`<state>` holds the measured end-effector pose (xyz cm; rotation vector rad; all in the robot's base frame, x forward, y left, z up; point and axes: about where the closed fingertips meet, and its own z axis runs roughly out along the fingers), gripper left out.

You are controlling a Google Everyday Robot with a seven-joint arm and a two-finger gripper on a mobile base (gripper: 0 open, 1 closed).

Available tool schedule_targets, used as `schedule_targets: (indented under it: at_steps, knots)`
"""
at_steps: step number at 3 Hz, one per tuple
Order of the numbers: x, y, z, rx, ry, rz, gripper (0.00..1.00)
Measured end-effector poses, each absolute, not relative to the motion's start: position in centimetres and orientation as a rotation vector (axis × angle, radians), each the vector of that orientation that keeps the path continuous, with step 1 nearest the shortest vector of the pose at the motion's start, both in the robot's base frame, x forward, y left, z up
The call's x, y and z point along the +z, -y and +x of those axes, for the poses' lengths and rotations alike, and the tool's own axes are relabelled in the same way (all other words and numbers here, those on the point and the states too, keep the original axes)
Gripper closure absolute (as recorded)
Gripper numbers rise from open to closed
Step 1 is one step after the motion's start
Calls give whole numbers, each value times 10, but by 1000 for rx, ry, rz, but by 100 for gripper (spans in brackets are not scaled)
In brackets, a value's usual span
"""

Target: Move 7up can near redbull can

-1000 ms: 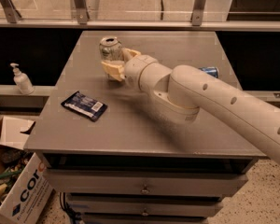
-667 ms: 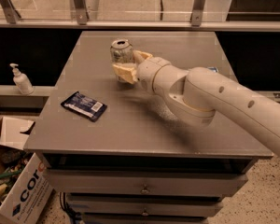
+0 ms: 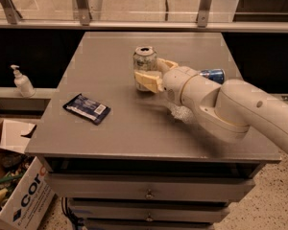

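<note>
Fingers (image 3: 148,81) of the robot's gripper (image 3: 150,72) clasp the 7up can (image 3: 144,61) btwn them, one cream pad across its near side, the other behind it. The can stands upright over the table (image 3: 110,143) ctr, a bit toward the far edge; can't tell if its base touches the top, as the near finger hides it. The white arm (image 3: 230,109) reaches in over the table's right side as viewed. The redbull can (image 3: 212,74) shows by the table's right edge, partly hidden behind the arm, apart from the 7up can. A dark blue snack packet (image 3: 86,109) lies flat on the table's front-left part. Off the table's left side stands a pump bottle (image 3: 22,82); a cardboard box (image 3: 19,200) sits below its front-left corner.
</note>
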<state>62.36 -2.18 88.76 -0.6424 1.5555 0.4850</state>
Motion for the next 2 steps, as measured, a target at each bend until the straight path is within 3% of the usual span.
schedule_targets:
  at_steps: [2]
  knots:
    - [887, 63, 595, 499, -1566, -581, 100]
